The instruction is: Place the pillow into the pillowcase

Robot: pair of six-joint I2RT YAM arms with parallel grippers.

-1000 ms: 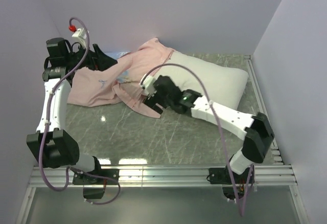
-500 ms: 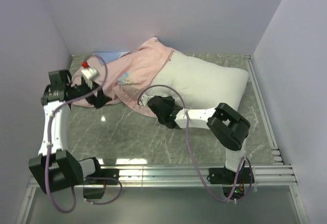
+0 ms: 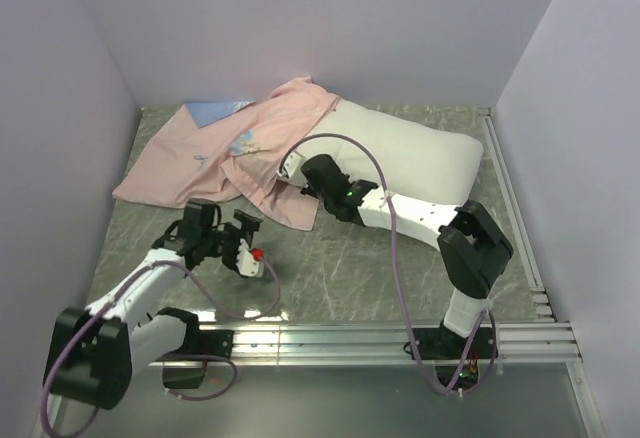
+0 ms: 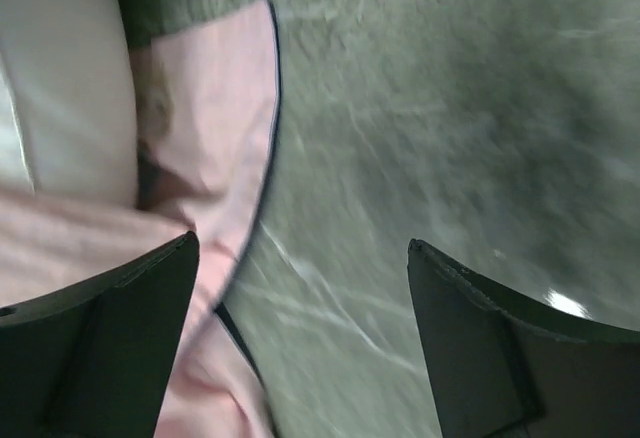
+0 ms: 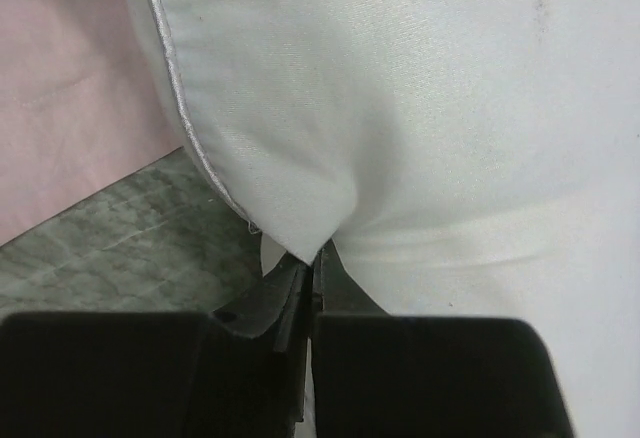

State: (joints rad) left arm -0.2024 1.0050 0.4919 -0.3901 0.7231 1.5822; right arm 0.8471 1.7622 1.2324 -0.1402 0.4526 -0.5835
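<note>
The white pillow (image 3: pixel 410 158) lies at the back right of the table, its left end under the pillowcase (image 3: pixel 230 148). The pillowcase is spread pink side up at the back left, with a blue patch (image 3: pixel 215 111) showing at its far edge. My right gripper (image 3: pixel 300 184) is at the pillow's near left corner. In the right wrist view that gripper (image 5: pixel 315 250) is shut on a pinch of pillow (image 5: pixel 420 108) fabric, with the pink pillowcase (image 5: pixel 70 68) to the left. My left gripper (image 3: pixel 248 241) hovers low over the table in front of the pillowcase, open and holding nothing (image 4: pixel 300 243); a pink pillowcase (image 4: pixel 215 118) edge lies by its left finger.
Plain walls close in the table on the left, back and right. A metal rail (image 3: pixel 320 336) with the arm bases runs along the near edge. The right arm's cable (image 3: pixel 395 228) loops over the marble table (image 3: pixel 350 258).
The left arm swung from the back left corner down to the front left, leaving the pillowcase lying flatter. The right gripper closed on the pillow's corner.
</note>
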